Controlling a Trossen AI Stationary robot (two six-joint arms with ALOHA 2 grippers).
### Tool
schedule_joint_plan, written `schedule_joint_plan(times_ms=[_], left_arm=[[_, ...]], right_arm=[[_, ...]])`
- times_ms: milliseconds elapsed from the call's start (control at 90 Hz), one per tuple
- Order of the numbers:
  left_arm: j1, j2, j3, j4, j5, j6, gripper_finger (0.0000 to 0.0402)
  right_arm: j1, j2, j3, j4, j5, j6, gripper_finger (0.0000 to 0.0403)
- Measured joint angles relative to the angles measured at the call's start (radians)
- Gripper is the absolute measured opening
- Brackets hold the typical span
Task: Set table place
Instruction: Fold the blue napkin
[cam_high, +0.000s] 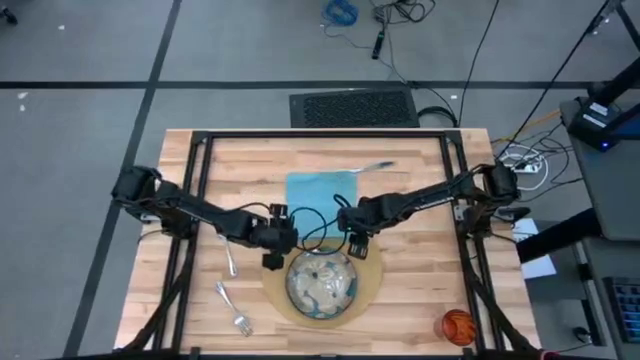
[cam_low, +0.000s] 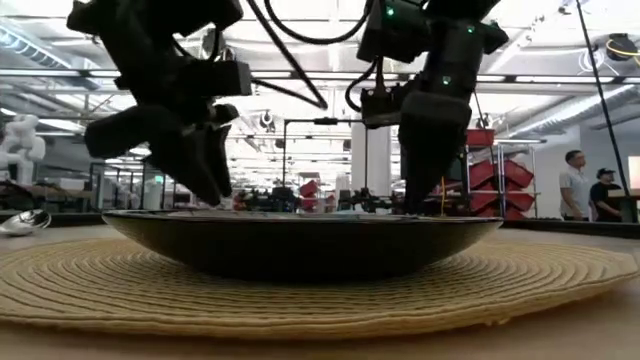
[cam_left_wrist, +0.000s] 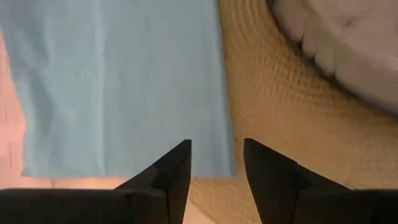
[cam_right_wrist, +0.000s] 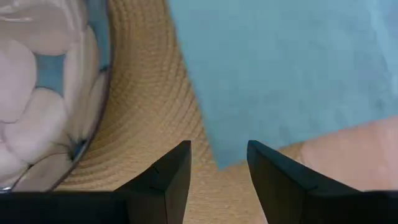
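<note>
A speckled grey dish (cam_high: 320, 283) sits on the round tan placemat (cam_high: 372, 285) at the table's near middle. Just beyond it lies the teal napkin (cam_high: 320, 192), flat, its near edge lapping onto the placemat's far rim. My left gripper (cam_high: 271, 256) is open above the napkin's near left corner (cam_left_wrist: 124, 93). My right gripper (cam_high: 357, 247) is open above the near right corner (cam_right_wrist: 280, 68). In the low view both grippers (cam_low: 195, 160) (cam_low: 430, 160) stand behind the dish (cam_low: 300, 245), their fingertips showing just above its rim.
A fork (cam_high: 233, 312) and another silver utensil (cam_high: 230, 262) lie left of the placemat. A third utensil (cam_high: 372, 167) rests at the napkin's far right corner. An orange cup (cam_high: 458, 325) stands at the near right. Black frame bars (cam_high: 320, 136) run along the table's edges.
</note>
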Motion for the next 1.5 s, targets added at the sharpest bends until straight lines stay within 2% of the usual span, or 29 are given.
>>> schedule_joint_plan(times_ms=[400,889,1056,1300,1500], left_arm=[[-0.002,0.094,-0.001,0.008,-0.045,0.001,0.0132],[-0.003,0.1,-0.001,0.02,-0.047,0.001,0.0132],[-0.003,0.1,-0.001,0.021,-0.046,0.001,0.0132],[-0.003,0.1,-0.001,0.021,-0.046,0.001,0.0132],[-0.003,0.1,-0.001,0.022,-0.046,-0.012,0.0132]], right_arm=[[0.026,0.001,-0.001,0.056,-0.008,0.001,0.0147],[0.026,0.07,-0.018,0.083,0.032,0.013,0.0143],[0.026,0.072,-0.018,0.079,0.102,0.015,0.0121],[0.026,0.072,-0.018,0.074,0.109,0.012,0.0081],[0.027,0.071,-0.018,0.057,0.107,0.016,0.0011]])
